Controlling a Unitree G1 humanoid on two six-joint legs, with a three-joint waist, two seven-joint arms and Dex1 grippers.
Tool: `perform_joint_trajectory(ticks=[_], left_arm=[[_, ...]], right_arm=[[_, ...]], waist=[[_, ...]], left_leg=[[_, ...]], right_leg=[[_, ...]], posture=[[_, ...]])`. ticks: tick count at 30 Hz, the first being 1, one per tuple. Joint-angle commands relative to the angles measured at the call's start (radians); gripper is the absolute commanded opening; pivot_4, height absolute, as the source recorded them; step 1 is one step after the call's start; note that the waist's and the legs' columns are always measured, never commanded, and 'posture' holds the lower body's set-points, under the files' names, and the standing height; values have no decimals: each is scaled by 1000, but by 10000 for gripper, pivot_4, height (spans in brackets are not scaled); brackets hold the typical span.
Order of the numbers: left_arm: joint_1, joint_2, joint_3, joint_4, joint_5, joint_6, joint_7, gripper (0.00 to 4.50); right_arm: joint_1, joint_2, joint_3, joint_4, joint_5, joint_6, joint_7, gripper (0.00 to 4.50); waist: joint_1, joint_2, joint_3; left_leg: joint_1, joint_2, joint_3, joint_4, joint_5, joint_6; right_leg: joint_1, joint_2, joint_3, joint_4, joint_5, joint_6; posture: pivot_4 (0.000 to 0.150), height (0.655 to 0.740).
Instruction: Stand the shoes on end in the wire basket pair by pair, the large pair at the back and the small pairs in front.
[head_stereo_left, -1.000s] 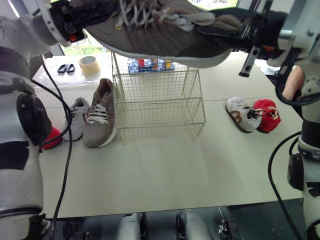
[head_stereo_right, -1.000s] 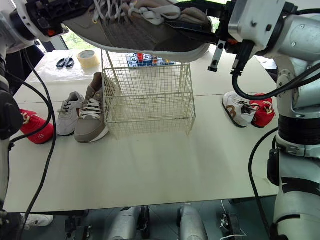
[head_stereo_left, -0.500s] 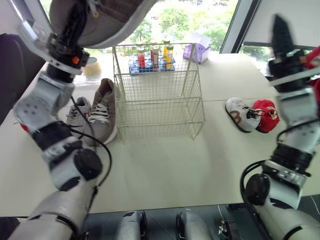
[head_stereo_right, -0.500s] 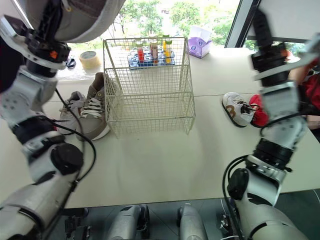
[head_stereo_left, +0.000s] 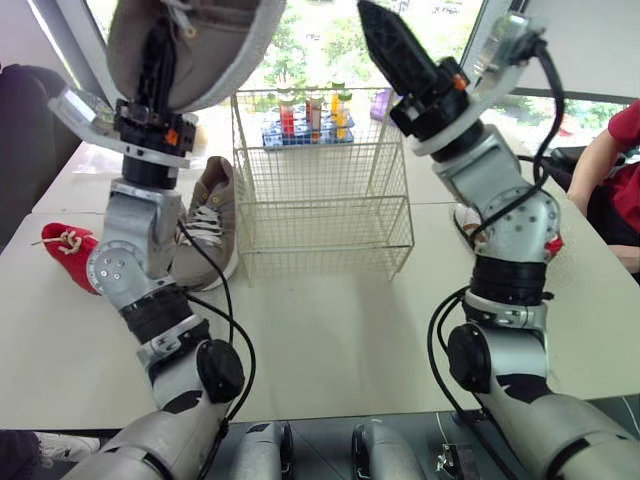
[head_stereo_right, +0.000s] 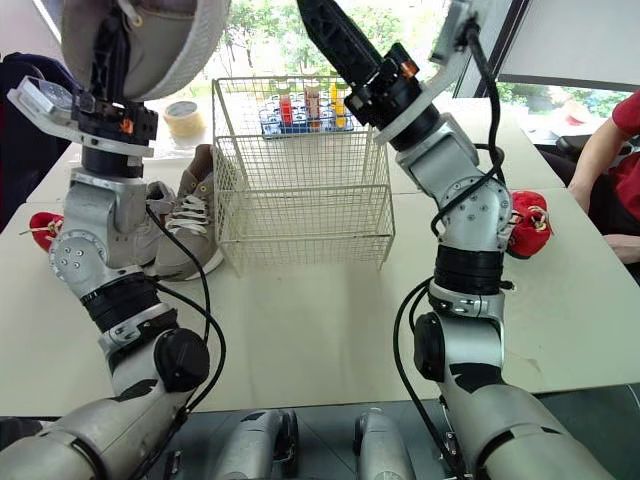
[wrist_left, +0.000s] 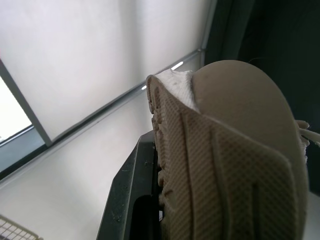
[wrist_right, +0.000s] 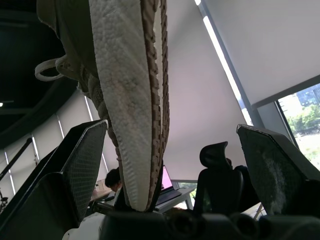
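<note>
**Large shoe aloft, left of the basket**

My left gripper (head_stereo_left: 160, 60) has its fingers (wrist_left: 125, 210) clamped on the large shoe (head_stereo_left: 200, 40), one finger flat on the sole, high above the table's left side; my right gripper (head_stereo_left: 392, 42) stands spread wide, holding nothing, raised above the wire basket (head_stereo_left: 322, 232); the shoe's mate (head_stereo_left: 207, 225) lies just beside the basket's left wall; bare table (head_stereo_left: 330, 330) lies in front.

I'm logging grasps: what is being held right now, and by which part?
The left gripper holds the large taupe shoe aloft, clamped at its lower end, one finger against the sole. The right gripper is open and holds nothing.
</note>
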Motion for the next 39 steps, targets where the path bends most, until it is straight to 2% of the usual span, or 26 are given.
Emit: perform_joint_trajectory(ticks=[1, 10, 13, 17, 18, 20, 25, 26, 30, 34, 39], left_arm=[[14, -2, -81, -49, -28, -31, -18, 7872], [77, -3, -194, -21, 3, -77, -63, 7872], [89, 5, -215, -9, 16, -91, -78, 7872], [96, 11, -232, -5, 18, -111, -83, 7872], [98, 13, -236, -6, 19, -115, -83, 7872], [105, 16, -244, -8, 21, -121, -78, 7872], [147, 79, -315, -76, 106, -103, -63, 30684], [166, 119, -339, -119, 138, -84, -51, 35081], [246, 290, -376, -314, 179, -17, 7, 35081], [368, 452, -316, -478, 82, 52, 76, 35081], [539, 592, -240, -599, -76, 59, 142, 35081]], right_arm=[[-54, 19, 14, -21, 12, -7, 18, 44627], [-105, 57, 10, -24, 22, -24, -5, 44627], [-114, 64, 12, -30, 13, -30, -13, 37130], [-112, 61, 14, -32, 6, -27, -11, 18926], [-113, 59, 14, -30, 5, -26, -11, 16665], [-113, 56, 14, -29, 6, -22, -10, 15451], [-140, -7, 21, 10, -54, -58, 78, 15448], [-165, -55, 28, 52, -111, -96, 126, 15448], [-302, -252, 74, 347, -301, -250, 410, 15448], [-500, -348, 118, 767, -467, -442, 626, 15448], [-625, -357, 160, 1053, -639, -633, 763, 15448]], waist=[[-2, 0, 0], [-7, 0, 0], [-8, 0, 0], [-5, 0, 0], [-6, 0, 0], [-7, 0, 0], [-8, 0, 0], [-8, 0, 0], [-8, 0, 0], [-14, 0, 1], [-24, 1, 1]], left_leg=[[0, 0, 0, 0, 0, 0], [0, 0, 0, 0, 0, 0], [0, 0, 0, 0, 0, 0], [0, 0, 0, 0, 0, 0], [0, 0, 0, 0, 0, 0], [0, 0, 0, 0, 0, 0], [0, 0, 0, 0, 0, 0], [0, 0, 0, 0, 0, 0], [-1, 0, 0, -1, 0, 0], [-1, 0, 1, -4, 0, 0], [0, 2, 2, -6, 0, -1]], right_leg=[[0, 0, 0, 0, 0, 0], [0, 1, 0, 0, 0, 0], [0, 1, 0, 0, 0, 0], [0, 1, 0, -1, 0, 0], [0, 1, 0, -1, 0, 0], [0, 1, 0, -1, 0, 0], [0, 1, 0, -1, 0, 0], [0, 1, 0, -1, 0, 0], [-2, 1, 0, -1, 0, 0], [-3, 1, 1, -3, 0, 0], [-4, 1, 3, -2, 0, -2]], posture=[[1500, 7351], [1500, 7351], [1500, 7351], [1500, 7351], [1500, 7351], [1500, 7351], [1500, 7351], [1500, 7351], [1500, 7351], [1500, 7351], [1500, 7351]])
